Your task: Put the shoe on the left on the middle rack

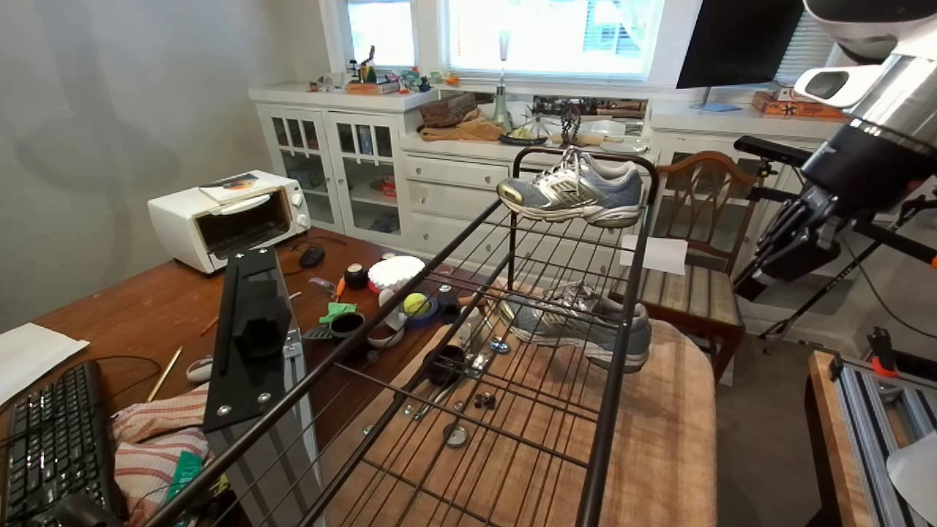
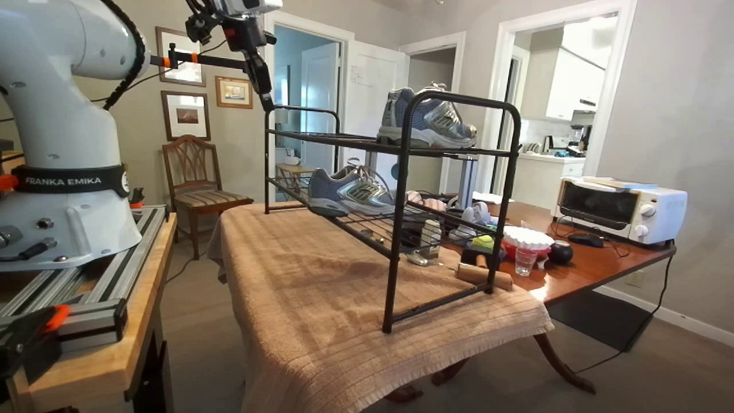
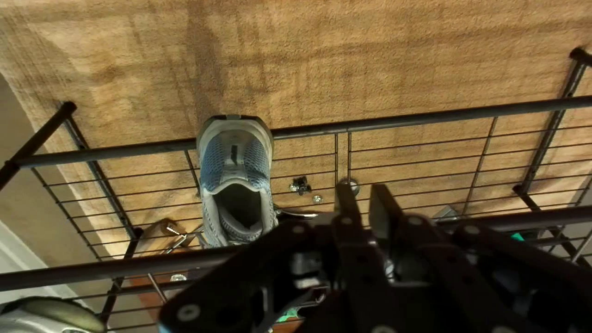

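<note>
— I see one grey shoe (image 2: 351, 193) on the lower wire shelf (image 3: 407, 119), with its heel beyond the edge.
— Yes, and its twin shoe (image 1: 575, 194) stands on the upper shelf (image 3: 115, 267). How is the tool (image 3: 363, 193)?
— Slightly spread, apart from both.

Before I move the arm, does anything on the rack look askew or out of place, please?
Yes, the lower grey-silver sneaker: in the wrist view its heel juts past the robot-side edge of the lower wire shelf, so it looks not fully supported, though it sits upright.
</note>
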`<state>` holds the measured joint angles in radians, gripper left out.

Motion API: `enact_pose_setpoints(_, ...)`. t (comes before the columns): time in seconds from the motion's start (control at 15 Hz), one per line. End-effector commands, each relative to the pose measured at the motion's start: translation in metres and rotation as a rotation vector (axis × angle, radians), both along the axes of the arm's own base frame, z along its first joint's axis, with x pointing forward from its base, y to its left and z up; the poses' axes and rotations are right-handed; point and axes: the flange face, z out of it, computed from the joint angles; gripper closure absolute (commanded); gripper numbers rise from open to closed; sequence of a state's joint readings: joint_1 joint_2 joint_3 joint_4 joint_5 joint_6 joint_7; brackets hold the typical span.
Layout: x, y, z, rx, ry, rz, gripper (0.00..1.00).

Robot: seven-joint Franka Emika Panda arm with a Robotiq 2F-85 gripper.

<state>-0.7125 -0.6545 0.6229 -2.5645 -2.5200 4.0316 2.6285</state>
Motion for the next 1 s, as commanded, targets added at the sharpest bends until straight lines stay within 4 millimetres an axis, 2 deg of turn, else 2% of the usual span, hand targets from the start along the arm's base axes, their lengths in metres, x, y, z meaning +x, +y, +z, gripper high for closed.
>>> enact_pose_setpoints(0.0, -0.009, 0.005, 0.021, -0.052, -0.011, -0.055, 0.53)
enact_pose_setpoints(0.47, -0.005, -0.007, 0.038, -0.071, -0.052, -0.119, 0.01)
enact_pose_setpoints(0.73, -0.002, -0.015, 0.04, -0.087, -0.077, -0.16, 0.0)
enact_pose_setpoints(0.8, 0.003, -0.015, 0.034, -0.05, -0.063, -0.108, 0.0)
enact_pose_setpoints(0.93, 0.003, -0.018, 0.035, -0.058, -0.07, -0.121, 0.0)
